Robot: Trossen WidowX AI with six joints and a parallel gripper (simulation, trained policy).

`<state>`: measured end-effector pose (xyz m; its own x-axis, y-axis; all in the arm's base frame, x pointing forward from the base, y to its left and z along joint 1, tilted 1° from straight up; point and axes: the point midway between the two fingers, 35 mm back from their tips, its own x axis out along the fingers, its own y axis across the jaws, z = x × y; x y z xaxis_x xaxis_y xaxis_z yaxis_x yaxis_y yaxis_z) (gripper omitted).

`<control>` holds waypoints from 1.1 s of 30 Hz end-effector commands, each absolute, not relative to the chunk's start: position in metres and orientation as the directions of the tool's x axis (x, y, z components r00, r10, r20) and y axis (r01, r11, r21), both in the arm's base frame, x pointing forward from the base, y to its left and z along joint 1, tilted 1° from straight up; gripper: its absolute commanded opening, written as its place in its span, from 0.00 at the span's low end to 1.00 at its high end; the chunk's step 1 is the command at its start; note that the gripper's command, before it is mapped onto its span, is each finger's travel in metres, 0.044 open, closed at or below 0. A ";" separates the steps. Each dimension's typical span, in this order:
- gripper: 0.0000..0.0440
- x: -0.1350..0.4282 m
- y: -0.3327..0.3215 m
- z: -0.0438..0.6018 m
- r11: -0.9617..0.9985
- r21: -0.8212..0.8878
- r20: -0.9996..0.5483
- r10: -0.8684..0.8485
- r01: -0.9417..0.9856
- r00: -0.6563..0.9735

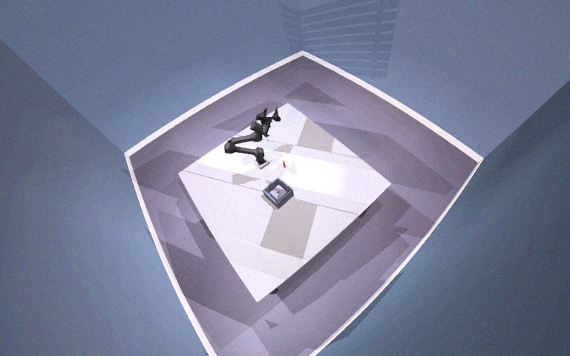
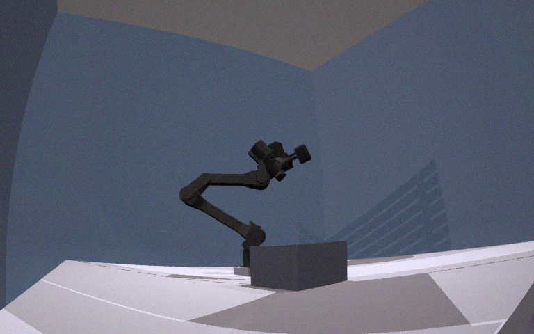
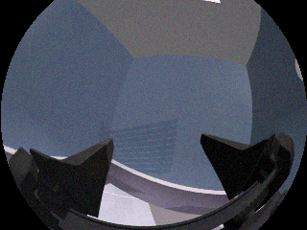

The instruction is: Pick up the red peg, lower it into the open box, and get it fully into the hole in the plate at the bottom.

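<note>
The small red peg [image 1: 283, 164] lies on the table between the arm's base and the box. The dark grey open box [image 1: 270, 199] [image 2: 275, 266] stands on the table; in the top view its pale bottom plate shows with a dark spot and shadows, the hole not clear. My gripper [image 1: 271, 110] [image 3: 158, 141] is open, with its two black fingers wide apart and nothing between them. It is raised high, away from the peg and box. The peg shows in neither the exterior view nor the wrist view.
The black arm [image 1: 246, 150] [image 2: 220, 212] is folded above its base on the white table [image 1: 235, 234] [image 2: 117, 291]. Patches of light and shade cross the table. A raised pale rim [image 1: 428, 124] surrounds the floor, and blue walls stand beyond it.
</note>
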<state>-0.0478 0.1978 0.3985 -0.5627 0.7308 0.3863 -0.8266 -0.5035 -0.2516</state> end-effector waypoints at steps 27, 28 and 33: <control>1.00 0.095 0.248 0.334 0.060 0.530 0.105 0.985 -0.846 0.135; 1.00 0.100 0.248 0.330 0.084 0.549 0.087 0.984 -0.832 0.157; 1.00 0.121 0.245 0.310 0.207 0.634 -0.012 0.966 -0.745 0.258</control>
<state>0.1107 0.2473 0.3165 0.2086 0.9776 0.0278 -0.7880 0.1512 0.5969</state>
